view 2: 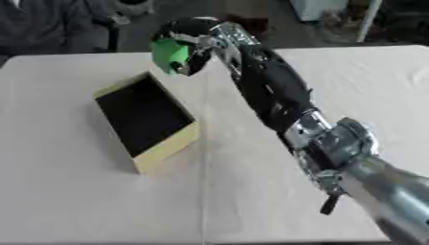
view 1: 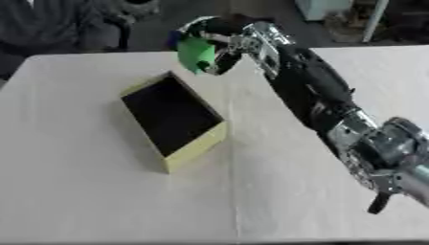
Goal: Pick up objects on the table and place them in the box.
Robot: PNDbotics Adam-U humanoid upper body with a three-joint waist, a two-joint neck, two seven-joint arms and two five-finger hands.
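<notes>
Left eye view shows the right robot hand [view 1: 220,40] curled around a green object [view 1: 195,53], held up just past the far corner of the open box [view 1: 194,146] on the bench [view 1: 84,201], probably for dropping in.

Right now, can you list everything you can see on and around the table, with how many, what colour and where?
box: one, yellow walls with a dark inside, open, left of the table's middle.
green object: one, green, held in the air just past the box's far corner.
table: one, covered in white, filling most of the view.
seated person: one, grey clothing, beyond the far left edge.
right hand: one, black and silver, fingers curled round the green object, arm coming in from the lower right.
left hand: not in view.
</notes>
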